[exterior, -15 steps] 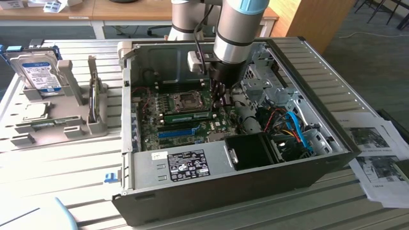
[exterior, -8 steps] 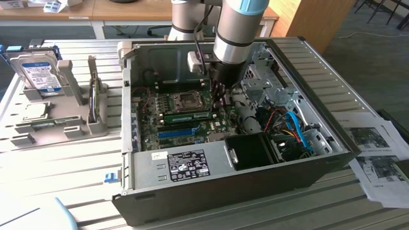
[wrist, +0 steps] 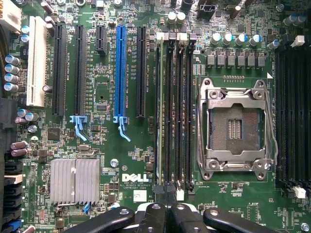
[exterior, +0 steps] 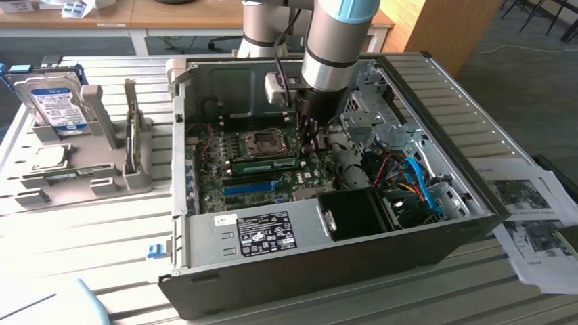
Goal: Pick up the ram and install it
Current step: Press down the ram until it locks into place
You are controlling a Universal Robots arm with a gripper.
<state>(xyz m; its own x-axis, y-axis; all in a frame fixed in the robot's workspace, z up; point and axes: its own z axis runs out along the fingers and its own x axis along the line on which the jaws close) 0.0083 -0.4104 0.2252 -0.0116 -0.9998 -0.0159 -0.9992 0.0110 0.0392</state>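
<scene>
Open computer case (exterior: 434, 223) lying on its side on a slatted worktop (exterior: 91, 223), with the motherboard (exterior: 235, 183) facing upward. The robot arm (exterior: 329, 40) reaches down into the case from above; its gripper (exterior: 312, 139) hangs low over the board, just beside the processor socket (exterior: 267, 141) on the exterior view's right. In the wrist view the gripper (wrist: 165, 211) has its fingers (wrist: 156, 194) drawn together, with nothing seen between them, directly over the near end of the bank of memory slots (wrist: 182, 111).

The ram (exterior: 267, 164) is a long green stick lying along the slot bank between the processor socket and the blue motherboard slot (exterior: 248, 187). In the wrist view the ram (wrist: 161, 107) shows edge-on as a thin pale strip standing in the first slot of the bank, next to three empty black slots. Whether it is fully seated cannot be told.

Also inside the case: a black fan shroud (exterior: 357, 213), blue and orange cables (exterior: 417, 183), and a labelled power supply (exterior: 262, 233) along the near wall. A finned heatsink (wrist: 74, 180) sits on the board. Outside the case, at the exterior view's left, a grey holder (exterior: 77, 172) carries a hard drive (exterior: 56, 101); printed sheets (exterior: 532, 217) lie at the exterior view's right.
</scene>
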